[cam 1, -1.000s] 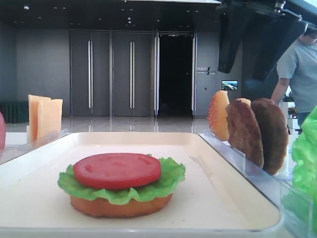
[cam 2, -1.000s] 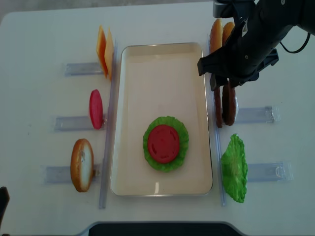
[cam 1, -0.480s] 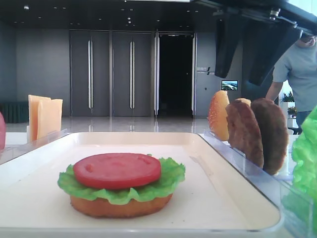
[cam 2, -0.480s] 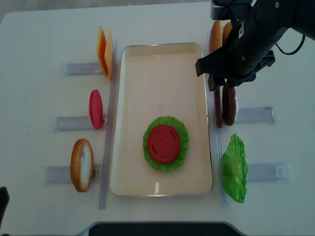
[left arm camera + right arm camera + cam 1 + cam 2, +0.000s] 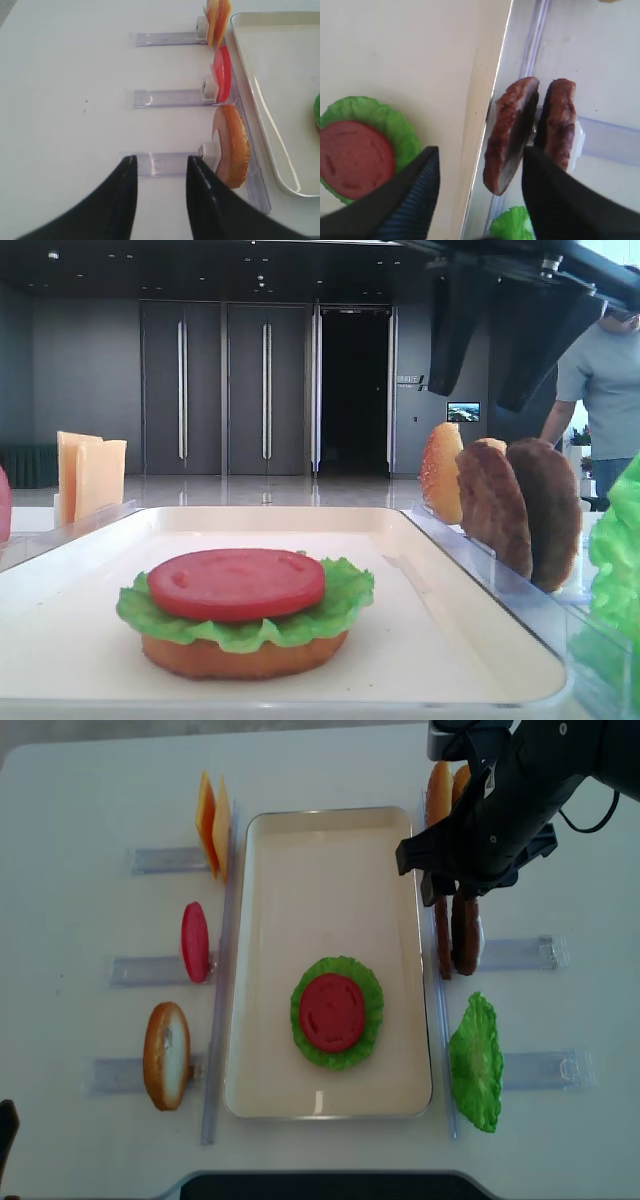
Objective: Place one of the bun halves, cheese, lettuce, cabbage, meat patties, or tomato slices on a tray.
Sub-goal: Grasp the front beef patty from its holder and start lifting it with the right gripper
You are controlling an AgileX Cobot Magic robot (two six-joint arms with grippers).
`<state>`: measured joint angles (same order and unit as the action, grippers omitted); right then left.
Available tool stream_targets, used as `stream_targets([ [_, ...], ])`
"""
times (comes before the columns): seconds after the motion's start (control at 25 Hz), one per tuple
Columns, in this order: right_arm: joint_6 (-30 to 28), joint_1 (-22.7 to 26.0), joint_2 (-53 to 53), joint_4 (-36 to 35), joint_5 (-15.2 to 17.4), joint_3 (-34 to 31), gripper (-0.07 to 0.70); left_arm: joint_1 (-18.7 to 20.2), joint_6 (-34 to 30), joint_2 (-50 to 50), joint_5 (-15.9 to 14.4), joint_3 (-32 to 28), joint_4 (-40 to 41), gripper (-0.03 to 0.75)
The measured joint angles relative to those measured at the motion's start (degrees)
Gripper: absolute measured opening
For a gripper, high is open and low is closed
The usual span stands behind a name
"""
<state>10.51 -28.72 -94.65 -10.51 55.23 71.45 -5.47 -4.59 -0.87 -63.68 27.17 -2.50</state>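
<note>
The cream tray point(image 5: 268, 900) holds a stack of a bun half point(image 5: 245, 657), lettuce point(image 5: 366, 988) and a tomato slice point(image 5: 331, 1012). Two meat patties point(image 5: 463, 935) stand on edge in a clear rack right of the tray. My right gripper point(image 5: 447, 885) hovers open above them. In the right wrist view the patty nearer the tray point(image 5: 510, 135) lies between its fingers, and the other patty point(image 5: 561, 125) is beside it. My left gripper point(image 5: 159, 162) is open over bare table beside a racked bun half point(image 5: 231, 145). No cabbage shows.
Left racks hold cheese slices point(image 5: 212, 825), a tomato slice point(image 5: 194, 941) and a bun half point(image 5: 166, 1055). Right of the tray stand two more bun halves point(image 5: 440, 790) at the back and a lettuce leaf point(image 5: 476, 1063) in front. A person point(image 5: 605, 390) stands behind.
My right gripper has shifted slightly down and toward the tray above the patties, with its jaws just as wide. Nothing else has moved.
</note>
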Motion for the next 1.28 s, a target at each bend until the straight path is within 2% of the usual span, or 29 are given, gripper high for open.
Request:
stream_targets([
  [1.28,-2.2,0.0,-5.4,0.4,-0.5,0.0,0.387,0.0,0.0,0.0,0.0,0.0,0.0,0.264],
])
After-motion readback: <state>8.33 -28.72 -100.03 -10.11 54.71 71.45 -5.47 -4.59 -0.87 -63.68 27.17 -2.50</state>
